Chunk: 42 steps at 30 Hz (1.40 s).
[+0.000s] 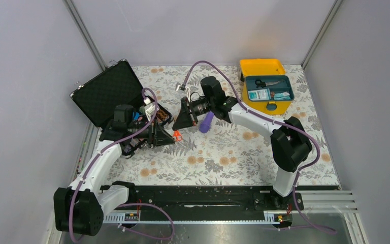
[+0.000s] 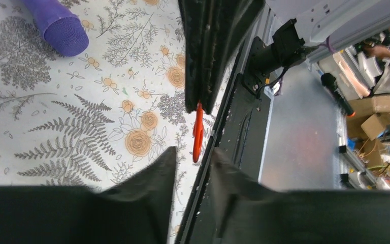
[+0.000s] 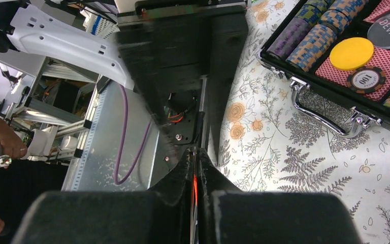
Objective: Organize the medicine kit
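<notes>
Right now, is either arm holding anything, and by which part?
The right gripper pinches a thin orange thing by one end; left gripper stands open at the other.

Both arms are built of smooth white shell links set between bulky black joint housings: the left arm [image 1: 92,168] and the right arm [image 1: 256,118]. A purple cable [image 1: 203,63] runs along each in loose loops. The left gripper [image 1: 170,137] and the right gripper [image 1: 175,126] are matt black and wedge-shaped, with flat, tapering fingers [image 2: 152,178].

Orange-handled scissors [image 2: 198,133] pinched in right end effector [image 2: 199,105], left end effector [image 2: 194,150] slightly parted below, purple cylinder [image 2: 56,25] on floral cloth [image 2: 81,107]
</notes>
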Each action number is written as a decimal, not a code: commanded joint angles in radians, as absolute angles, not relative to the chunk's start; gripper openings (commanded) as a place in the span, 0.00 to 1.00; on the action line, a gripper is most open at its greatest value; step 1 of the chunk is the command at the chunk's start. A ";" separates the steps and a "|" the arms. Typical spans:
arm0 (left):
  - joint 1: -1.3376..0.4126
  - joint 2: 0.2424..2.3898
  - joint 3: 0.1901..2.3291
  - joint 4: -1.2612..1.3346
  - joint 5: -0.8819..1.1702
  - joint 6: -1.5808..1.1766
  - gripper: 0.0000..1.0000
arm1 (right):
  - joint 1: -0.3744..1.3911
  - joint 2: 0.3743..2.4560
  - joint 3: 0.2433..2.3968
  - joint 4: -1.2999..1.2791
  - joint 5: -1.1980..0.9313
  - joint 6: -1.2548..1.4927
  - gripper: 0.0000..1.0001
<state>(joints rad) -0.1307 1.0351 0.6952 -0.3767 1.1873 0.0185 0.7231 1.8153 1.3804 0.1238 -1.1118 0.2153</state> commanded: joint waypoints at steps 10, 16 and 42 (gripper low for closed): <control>-0.132 1.107 0.882 -0.530 0.977 0.141 0.94 | 0.471 1.577 1.492 -0.436 -0.728 -0.269 0.00; -0.143 1.253 1.017 -0.581 0.980 0.201 0.99 | 0.237 1.536 1.546 -0.398 -0.259 -0.155 0.00; -0.166 1.476 1.320 -0.676 0.835 0.153 0.99 | 0.075 1.893 1.542 -0.027 0.209 -0.638 0.12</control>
<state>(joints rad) -0.1658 1.4654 1.2655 -0.6601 0.8337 0.1345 0.0692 1.8828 1.5356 -0.0380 0.2523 -0.5789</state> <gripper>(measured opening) 0.989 0.096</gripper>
